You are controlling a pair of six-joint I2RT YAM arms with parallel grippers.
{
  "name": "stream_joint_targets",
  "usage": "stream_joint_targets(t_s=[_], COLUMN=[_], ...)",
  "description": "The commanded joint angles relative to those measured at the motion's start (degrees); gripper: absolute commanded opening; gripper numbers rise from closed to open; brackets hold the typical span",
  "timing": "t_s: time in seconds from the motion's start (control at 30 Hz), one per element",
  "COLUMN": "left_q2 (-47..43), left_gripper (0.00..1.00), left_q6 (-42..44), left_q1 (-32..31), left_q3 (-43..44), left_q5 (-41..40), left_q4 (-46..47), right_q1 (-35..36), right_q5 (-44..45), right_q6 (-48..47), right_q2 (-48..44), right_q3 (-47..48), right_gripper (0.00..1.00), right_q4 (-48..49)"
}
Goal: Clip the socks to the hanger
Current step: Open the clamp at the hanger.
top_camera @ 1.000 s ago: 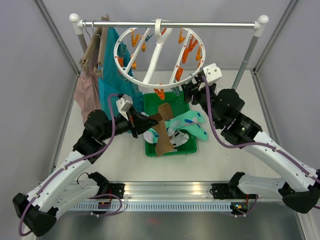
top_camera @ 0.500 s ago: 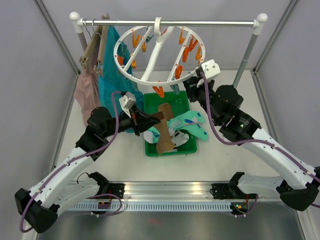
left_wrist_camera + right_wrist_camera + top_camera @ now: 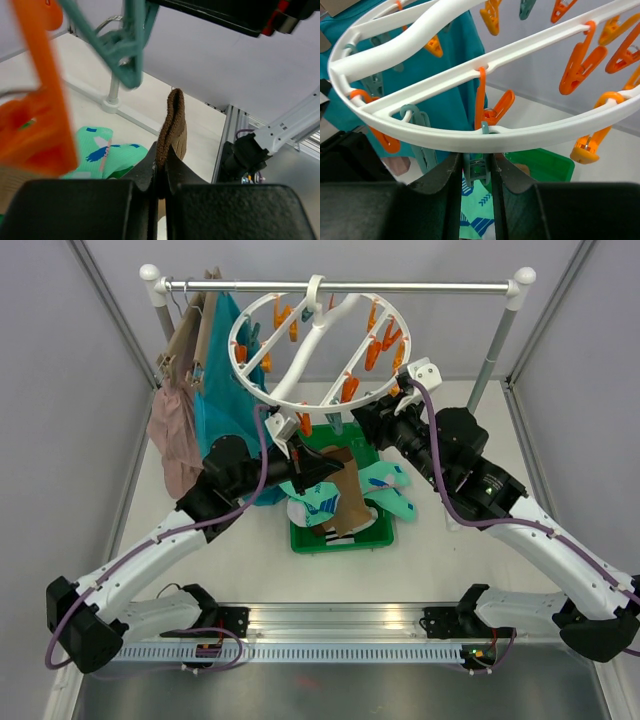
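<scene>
The white ring hanger (image 3: 262, 387) hangs from the rail by its hook, with orange and teal pegs around its rim. My left gripper (image 3: 327, 469) is shut on a brown sock (image 3: 348, 502), which dangles over the green bin. In the left wrist view the brown sock's (image 3: 173, 125) edge sticks up from my gripper (image 3: 161, 161), just below a teal peg (image 3: 128, 46) and an orange peg (image 3: 35, 125). My right gripper (image 3: 475, 169) grips a teal peg (image 3: 479, 168) under the hanger's front rim (image 3: 530, 138). Mint-teal socks (image 3: 386, 486) lie in the bin.
The green bin (image 3: 302, 541) sits on the table under the hanger. A large teal garment (image 3: 226, 390) and a pink-beige garment (image 3: 172, 435) hang on slim tan hangers at the rail's (image 3: 440, 287) left end. A rail post (image 3: 495, 345) stands at the right.
My left gripper has carried the brown sock up and right, toward the hanger's front rim. My right gripper has closed onto the teal peg and the ring has tilted slightly.
</scene>
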Motion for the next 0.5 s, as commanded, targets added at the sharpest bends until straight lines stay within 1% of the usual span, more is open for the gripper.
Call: stream_joint_targets(t_s=[0.0, 0.2, 0.47], left_q2=[2.4, 6.0, 7.2], left_gripper=[0.02, 0.02, 0.02], left_q6=[4.3, 6.5, 7.9], left_q1=[-2.3, -5.1, -5.5], left_q3=[3.2, 5.5, 7.4], left_q5=[-8.4, -14.1, -19.1], left_q4=[1.9, 1.6, 1.3], right_q1=[0.0, 0.4, 0.8], right_q5=[-3.4, -4.0, -3.0], right_q6=[4.5, 5.7, 5.7], right_q2=[-0.4, -0.5, -0.1], right_q3=[2.2, 1.9, 1.7], right_gripper=[0.0, 0.0, 0.0], right_q4=[-0.8, -1.9, -2.9])
